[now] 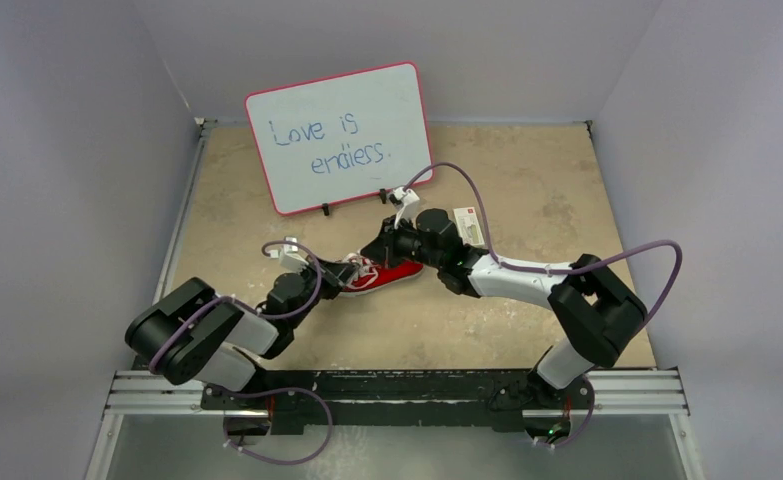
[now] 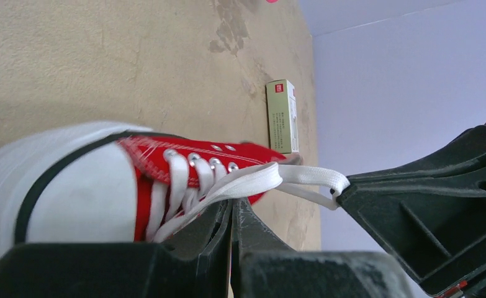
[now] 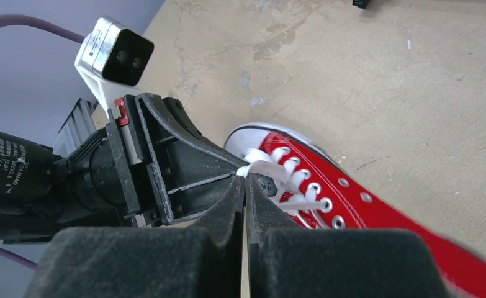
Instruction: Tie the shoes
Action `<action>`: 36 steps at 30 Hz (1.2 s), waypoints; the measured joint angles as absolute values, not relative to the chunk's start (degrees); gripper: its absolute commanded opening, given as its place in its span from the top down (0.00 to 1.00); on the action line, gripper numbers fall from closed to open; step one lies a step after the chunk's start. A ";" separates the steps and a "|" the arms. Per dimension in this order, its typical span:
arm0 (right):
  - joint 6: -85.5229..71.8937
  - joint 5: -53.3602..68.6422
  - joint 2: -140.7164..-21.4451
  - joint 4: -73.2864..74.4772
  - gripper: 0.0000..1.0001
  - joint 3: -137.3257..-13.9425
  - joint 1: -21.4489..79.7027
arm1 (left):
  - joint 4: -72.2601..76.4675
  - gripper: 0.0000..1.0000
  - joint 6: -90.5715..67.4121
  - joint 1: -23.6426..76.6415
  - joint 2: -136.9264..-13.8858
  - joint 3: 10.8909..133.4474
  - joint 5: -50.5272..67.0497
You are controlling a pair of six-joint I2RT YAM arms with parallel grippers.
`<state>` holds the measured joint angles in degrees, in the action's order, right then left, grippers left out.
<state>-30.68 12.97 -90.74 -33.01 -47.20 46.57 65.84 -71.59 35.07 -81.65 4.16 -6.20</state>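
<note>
A red sneaker (image 1: 392, 272) is seen near the middle of the counter (image 1: 527, 190), between the two tools. The left tool (image 2: 231, 208) is pressed together on a strand of the white lace (image 2: 252, 177) beside the toe cap. The right tool (image 3: 245, 186) is likewise pinched shut on a loop of it. A small box (image 2: 282, 115) is seen lying near the heel end, its contents hidden.
</note>
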 measured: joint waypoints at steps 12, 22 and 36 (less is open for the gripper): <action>-30.72 16.03 -91.68 -33.34 1.00 -46.19 46.39 | 75.37 1.00 -71.90 35.07 -88.55 7.64 -3.60; -25.93 20.29 -91.90 -29.89 0.74 -46.89 41.39 | 52.05 1.00 -65.82 34.68 -69.19 10.04 -6.02; 3.20 26.50 -110.13 4.08 0.53 -80.86 30.55 | 39.35 1.00 -65.14 34.13 -67.96 11.05 -6.22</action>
